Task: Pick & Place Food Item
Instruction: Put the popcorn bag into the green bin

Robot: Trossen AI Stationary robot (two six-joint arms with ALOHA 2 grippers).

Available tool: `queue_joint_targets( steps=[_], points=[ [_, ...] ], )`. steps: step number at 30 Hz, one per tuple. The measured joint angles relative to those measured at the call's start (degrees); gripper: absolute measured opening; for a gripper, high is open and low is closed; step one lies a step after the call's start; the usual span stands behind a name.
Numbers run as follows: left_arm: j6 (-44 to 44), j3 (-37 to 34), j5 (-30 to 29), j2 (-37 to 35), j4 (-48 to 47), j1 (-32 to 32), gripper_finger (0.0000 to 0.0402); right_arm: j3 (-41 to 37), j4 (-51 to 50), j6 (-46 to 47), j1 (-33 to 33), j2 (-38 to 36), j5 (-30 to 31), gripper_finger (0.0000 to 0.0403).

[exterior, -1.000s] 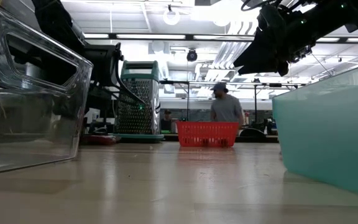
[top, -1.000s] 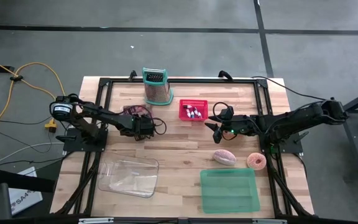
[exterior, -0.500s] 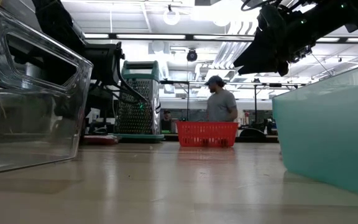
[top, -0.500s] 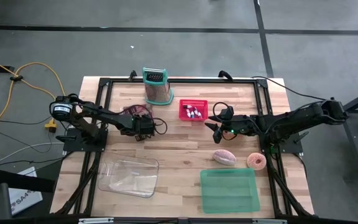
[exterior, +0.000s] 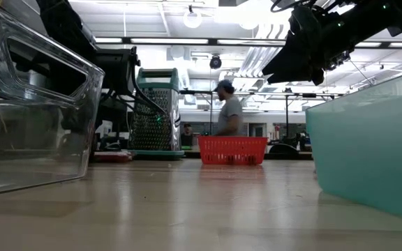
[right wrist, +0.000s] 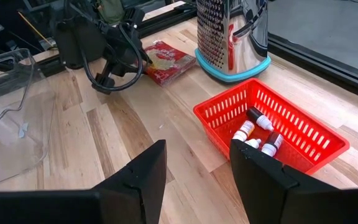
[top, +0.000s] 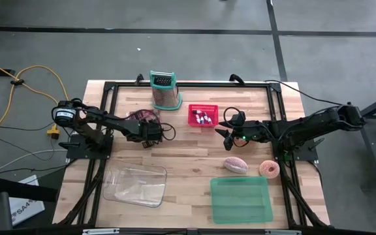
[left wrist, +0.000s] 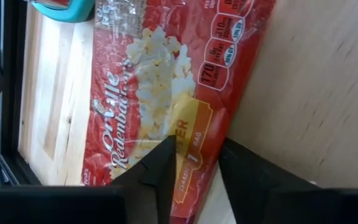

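A red popcorn bag (left wrist: 166, 81) lies flat on the table left of centre (top: 140, 117), near the grater. My left gripper (left wrist: 194, 155) slants down at the bag's near edge, fingers slightly apart with that edge between them. A pink food piece (top: 235, 164) and a pink-iced donut (top: 269, 170) lie on the table at the right. My right gripper (top: 222, 132) hovers open above the table beside the red basket (top: 203, 116), with nothing between its fingers (right wrist: 197, 155). My left gripper has the popcorn bag's near edge (left wrist: 197, 134) between its two fingers, coming slanting down from the table's left. Whether the fingers touch the bag I cannot tell. The bag rests flat on the wood.
A metal grater with a teal base (top: 164, 91) stands at the far side. The red basket holds small bottles (right wrist: 257, 134). A clear container (top: 136, 185) sits near left, a green tray (top: 239, 200) near right. A person (exterior: 227, 115) is in the room behind.
Both arms have kept still. The person in the room behind the table has walked toward the left.
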Motion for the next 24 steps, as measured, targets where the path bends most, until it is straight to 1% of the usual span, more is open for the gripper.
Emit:
queue_joint_targets(
  steps=[3,10,13,24],
  points=[
    [0.0,0.0,-0.5,0.0,0.0,0.0,0.0132,0.0,0.0,0.0,0.0,0.0,0.0,0.0165],
    [0.2,0.2,-3.4,3.5,0.9,-1.0,0.0133,0.0,0.0,0.0,0.0,0.0,0.0,0.0165],
    [0.2,0.2,-5.8,4.7,1.8,-1.8,0.0133,0.0,0.0,0.0,0.0,0.0,0.0,0.0165],
    [0.0,0.0,-9.9,5.3,2.4,-2.6,0.0134,0.0,0.0,0.0,0.0,0.0,0.0,0.0165]
  ],
)
